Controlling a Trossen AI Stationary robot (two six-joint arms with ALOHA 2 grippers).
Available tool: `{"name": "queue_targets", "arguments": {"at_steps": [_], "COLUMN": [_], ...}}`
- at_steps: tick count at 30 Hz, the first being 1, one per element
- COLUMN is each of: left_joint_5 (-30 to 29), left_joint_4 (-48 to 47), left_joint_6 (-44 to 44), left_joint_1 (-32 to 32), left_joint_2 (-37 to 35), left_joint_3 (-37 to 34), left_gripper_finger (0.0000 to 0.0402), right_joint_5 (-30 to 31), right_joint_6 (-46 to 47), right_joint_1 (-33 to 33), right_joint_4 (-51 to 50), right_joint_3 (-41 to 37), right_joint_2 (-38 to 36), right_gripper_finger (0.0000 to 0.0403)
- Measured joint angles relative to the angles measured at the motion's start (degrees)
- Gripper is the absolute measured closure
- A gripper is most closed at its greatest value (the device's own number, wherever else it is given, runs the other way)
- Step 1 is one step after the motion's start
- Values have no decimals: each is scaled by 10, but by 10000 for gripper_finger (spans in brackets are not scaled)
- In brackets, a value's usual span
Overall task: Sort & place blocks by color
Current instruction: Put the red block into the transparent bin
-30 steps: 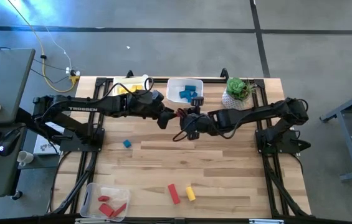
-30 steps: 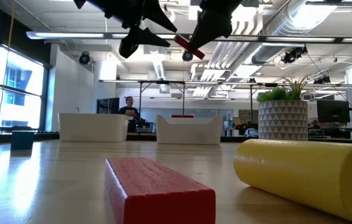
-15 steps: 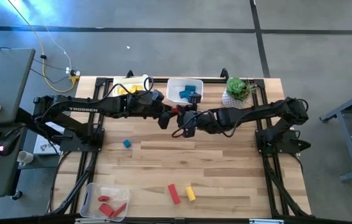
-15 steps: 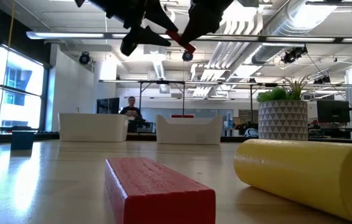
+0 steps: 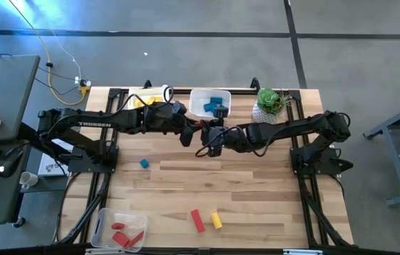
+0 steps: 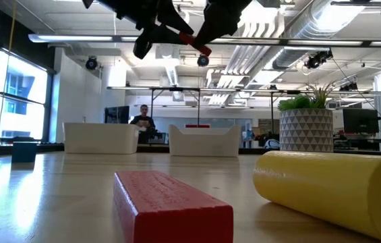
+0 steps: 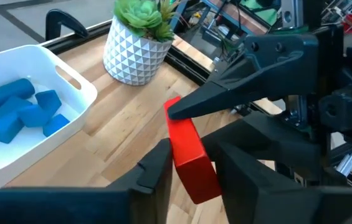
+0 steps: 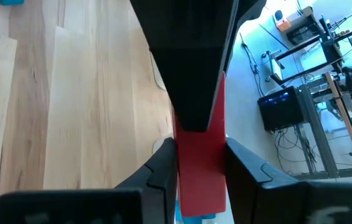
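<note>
Both hands meet above the worktop in the upper middle of the high view, just below the white bin of blue blocks. The left hand (image 5: 194,128) reaches in from the left of that frame and the right hand (image 5: 204,130) from the right, and a red bar block (image 7: 190,154) sits between them. In the left wrist view this red bar stands between the left hand's two dark fingers (image 7: 153,170), close to both, while the right hand's pointed fingers pinch its far end. In the right wrist view the same red bar (image 8: 200,168) lies clamped between the right hand's fingers, with the left hand's dark finger lying over its far end. So the right hand holds the bar narrowly; the left hand is closed down around the other end, though whether it presses the bar I cannot tell for sure. In the low view the pair hangs high at the top centre, the red bar (image 6: 195,42) tilted between them, well clear of the worktop.

Outward from there, the white bin (image 5: 197,100) holds several blue blocks (image 5: 214,105), and a green potted plant (image 5: 271,103) stands just right of it. A lone blue cube (image 5: 144,163) lies on the worktop (image 5: 256,198) at left centre. Near the bottom centre a red bar (image 5: 197,220) and a yellow cylinder (image 5: 216,220) lie side by side. At lower left a clear tray (image 5: 103,221) holds red blocks (image 5: 123,234).
</note>
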Motion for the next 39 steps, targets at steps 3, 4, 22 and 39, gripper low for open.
{"name": "queue_targets", "arguments": {"at_steps": [3,4,22,39], "left_joint_5": [0,0,-14,-55], "left_joint_4": [-1,-2,-50,-276], "left_joint_6": [2,3,49,-49], "left_joint_1": [-1,-1,-39,-192], "left_joint_2": [0,0,0,-40], "left_joint_3": [0,0,0,0], "left_gripper_finger": [331,337,353,353], "right_joint_5": [3,4,-78,-187], "right_joint_6": [-1,-1,37,125], "right_joint_1": [0,0,0,0], "right_joint_4": [-2,-3,-15,-38], "right_joint_3": [0,0,0,0], "right_joint_2": [0,0,0,0], "right_gripper_finger": [325,325,225,210]}}
